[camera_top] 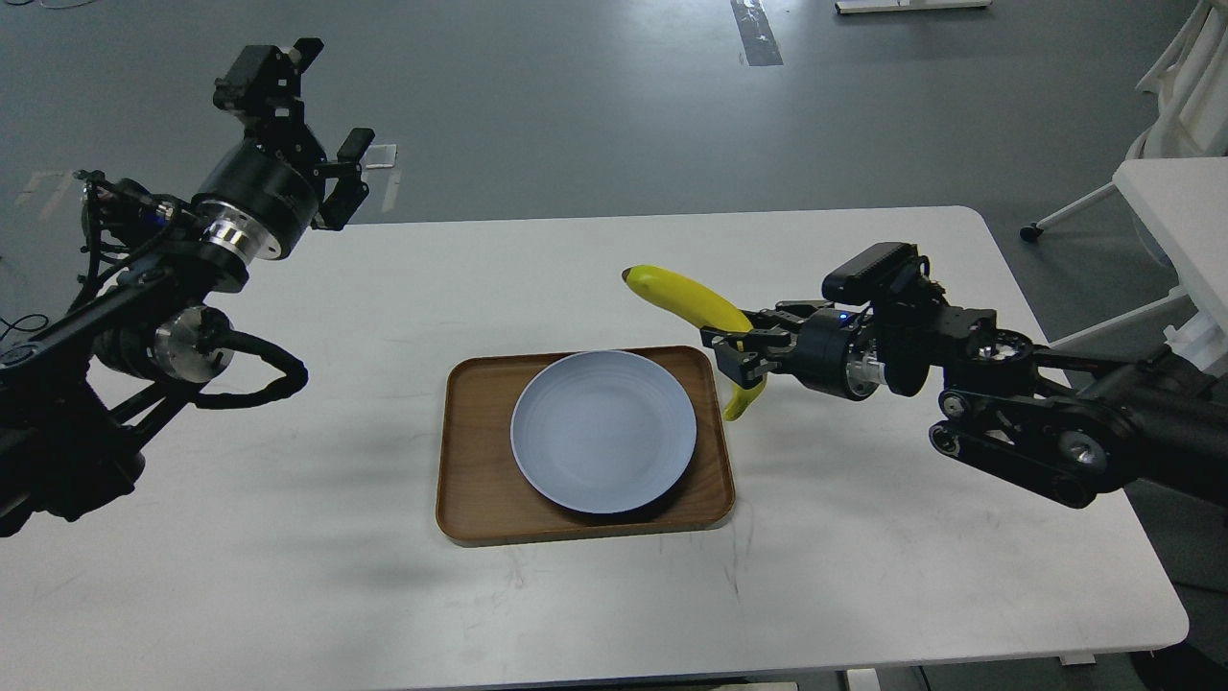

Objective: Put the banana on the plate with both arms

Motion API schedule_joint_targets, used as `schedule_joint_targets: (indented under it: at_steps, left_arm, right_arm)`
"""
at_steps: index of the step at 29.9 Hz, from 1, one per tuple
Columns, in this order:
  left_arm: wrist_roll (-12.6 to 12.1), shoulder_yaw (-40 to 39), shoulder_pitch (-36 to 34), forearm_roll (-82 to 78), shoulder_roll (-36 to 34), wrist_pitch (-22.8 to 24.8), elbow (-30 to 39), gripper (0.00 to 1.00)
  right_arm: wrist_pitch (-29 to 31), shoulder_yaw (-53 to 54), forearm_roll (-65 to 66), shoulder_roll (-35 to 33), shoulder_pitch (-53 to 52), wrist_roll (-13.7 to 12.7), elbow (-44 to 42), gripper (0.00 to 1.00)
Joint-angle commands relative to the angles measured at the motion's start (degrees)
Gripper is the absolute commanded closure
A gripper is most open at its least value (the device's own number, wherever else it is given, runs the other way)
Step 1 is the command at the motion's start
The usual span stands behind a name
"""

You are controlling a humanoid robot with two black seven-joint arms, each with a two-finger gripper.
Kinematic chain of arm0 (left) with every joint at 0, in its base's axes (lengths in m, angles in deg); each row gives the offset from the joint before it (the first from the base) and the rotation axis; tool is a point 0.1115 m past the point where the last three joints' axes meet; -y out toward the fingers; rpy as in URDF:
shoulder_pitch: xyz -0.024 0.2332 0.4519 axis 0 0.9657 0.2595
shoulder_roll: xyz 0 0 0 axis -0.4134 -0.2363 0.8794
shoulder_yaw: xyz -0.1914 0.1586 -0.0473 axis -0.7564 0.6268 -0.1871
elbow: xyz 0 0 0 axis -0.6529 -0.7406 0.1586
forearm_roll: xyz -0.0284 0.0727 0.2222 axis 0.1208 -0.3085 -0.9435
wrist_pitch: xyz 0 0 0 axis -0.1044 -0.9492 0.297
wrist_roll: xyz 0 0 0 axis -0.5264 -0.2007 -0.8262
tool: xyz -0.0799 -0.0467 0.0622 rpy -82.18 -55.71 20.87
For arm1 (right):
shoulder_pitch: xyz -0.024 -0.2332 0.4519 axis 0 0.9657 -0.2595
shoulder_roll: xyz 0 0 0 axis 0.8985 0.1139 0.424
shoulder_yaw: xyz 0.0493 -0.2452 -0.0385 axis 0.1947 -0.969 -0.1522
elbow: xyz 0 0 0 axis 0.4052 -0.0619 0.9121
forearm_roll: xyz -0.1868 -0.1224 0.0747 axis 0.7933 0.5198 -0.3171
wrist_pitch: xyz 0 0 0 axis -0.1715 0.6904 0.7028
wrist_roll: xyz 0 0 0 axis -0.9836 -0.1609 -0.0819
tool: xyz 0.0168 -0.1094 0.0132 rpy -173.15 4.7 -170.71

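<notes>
Right gripper clamped on the banana near its lower end; the fruit is aloft just right of the plate, long end cantilevered up-left. Risk: off-centre hold may let it pivot or slip, landing on the tray instead. Left gripper spread, empty, raised well apart; a misjudged handover could knock the fruit.

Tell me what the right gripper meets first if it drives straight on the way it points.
The right gripper, shut on the curved yellow banana, points left toward the round pale blue-grey plate. Nothing else lies in that line, though depth is unclear.
</notes>
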Motion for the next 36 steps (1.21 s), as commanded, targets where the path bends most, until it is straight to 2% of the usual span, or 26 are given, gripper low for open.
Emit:
schedule_joint_targets:
  at_steps: [1,4,12,19,22,23,25,32,36]
  left_arm:
    - [0.0,0.0,-0.1,0.0,-0.2,0.0,0.0,0.02]
    - [0.0,0.0,-0.1,0.1,-0.6,0.0,0.0,0.02]
    - [0.0,-0.2,-0.1,0.1,-1.1,0.0,0.0,0.02]
    - [0.0,-0.3,-0.1,0.1,-1.7,0.0,0.0,0.02]
    - [0.1,-0.3,-0.1,0.1,-2.1,0.1,0.0,0.02]
    - [0.1,-0.3,-0.1,0.1,-2.1,0.1,0.0,0.02]
    - [0.1,-0.3,-0.1,0.1,-2.1,0.1,0.0,0.02]
    - [0.0,-0.2,-0.1,0.1,-2.2,0.2,0.0,0.02]
    - [-0.1,-0.2,-0.1,0.2,-2.2,0.1,0.0,0.02]
  right_arm:
    - [0.5,-3.3,0.0,4.0,-1.2,1.3,-1.2,0.76]
    - [1.7,-3.8,0.0,7.4,-2.4,1.9,-4.8,0.76]
    - [3.9,-4.2,0.0,12.0,-4.0,1.9,-7.9,0.75]
    - [4.4,-4.2,0.0,14.6,-3.2,1.9,-10.5,0.63]
    - [4.4,-4.2,-0.2,14.4,-3.1,1.9,-10.3,0.48]
    - [4.2,-4.0,-0.3,14.4,-3.0,1.9,-10.2,0.27]
    - [3.9,-3.6,-0.4,14.4,-2.9,1.8,-10.2,0.0]
    - [4.1,-3.3,-5.5,14.1,-3.1,1.7,-8.9,0.0]
    - [3.8,-0.9,-6.2,9.6,-5.0,1.7,-6.0,0.0]
